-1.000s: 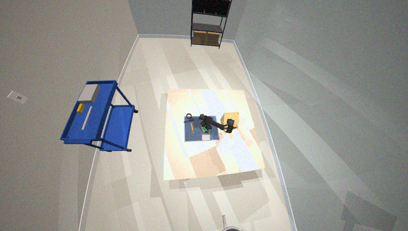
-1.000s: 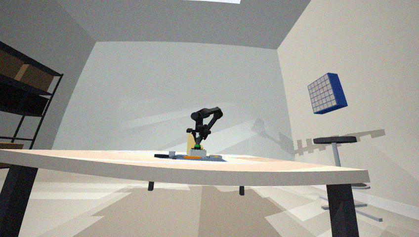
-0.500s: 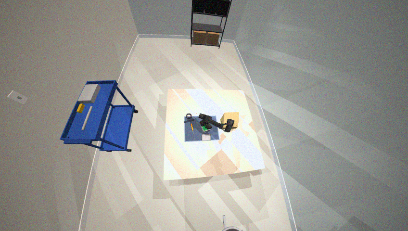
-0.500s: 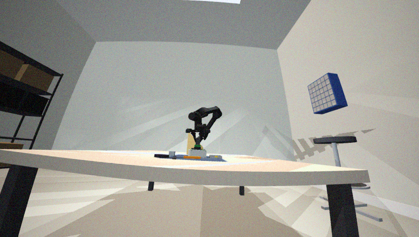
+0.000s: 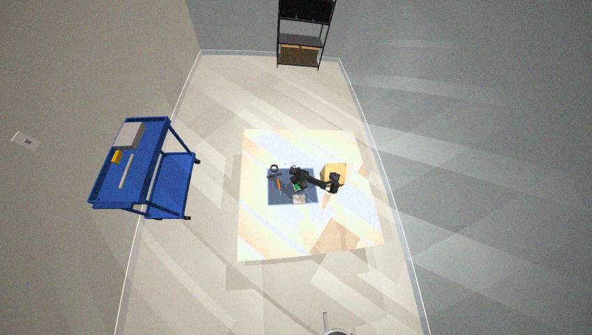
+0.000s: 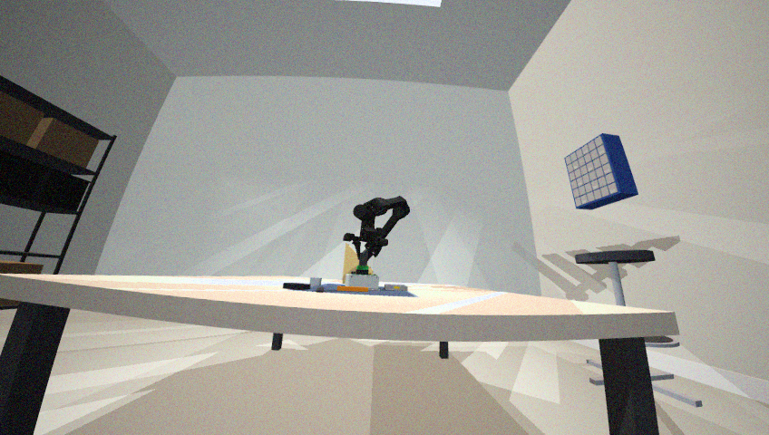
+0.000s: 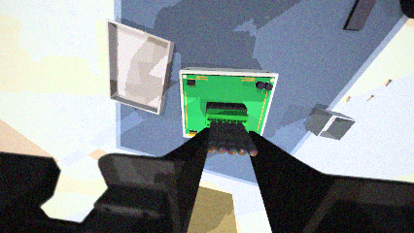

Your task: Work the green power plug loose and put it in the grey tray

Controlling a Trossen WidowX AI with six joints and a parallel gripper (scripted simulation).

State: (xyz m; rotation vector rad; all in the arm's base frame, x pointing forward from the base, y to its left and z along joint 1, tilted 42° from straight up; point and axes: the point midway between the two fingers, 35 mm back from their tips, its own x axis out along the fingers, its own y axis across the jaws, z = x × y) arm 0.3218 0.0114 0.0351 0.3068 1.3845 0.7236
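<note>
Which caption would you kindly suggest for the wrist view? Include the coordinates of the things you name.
Gripper (image 5: 297, 184) (image 6: 363, 265) (image 7: 228, 133) shut on the green power plug (image 7: 226, 117) at the circuit board (image 7: 224, 91), beside the grey tray (image 7: 166, 73).

On the counter (image 5: 265, 244) (image 6: 377, 320): one grey tray (image 5: 299, 199) (image 7: 167, 78), one circuit board (image 7: 224, 92), one black ring (image 5: 270, 169), one orange-handled tool (image 5: 278, 184) (image 6: 353, 288). At left, one blue cart (image 5: 96, 182).

Top view: looking steeply down from high, taking in room and table (image 5: 265, 236) (image 6: 345, 319). Exterior: facing me level from beyond the table edge. Wrist: peering close past my claw (image 5: 297, 185) (image 6: 364, 265) (image 7: 230, 138); all sharing the board (image 5: 296, 186) (image 6: 362, 274) (image 7: 224, 92).
</note>
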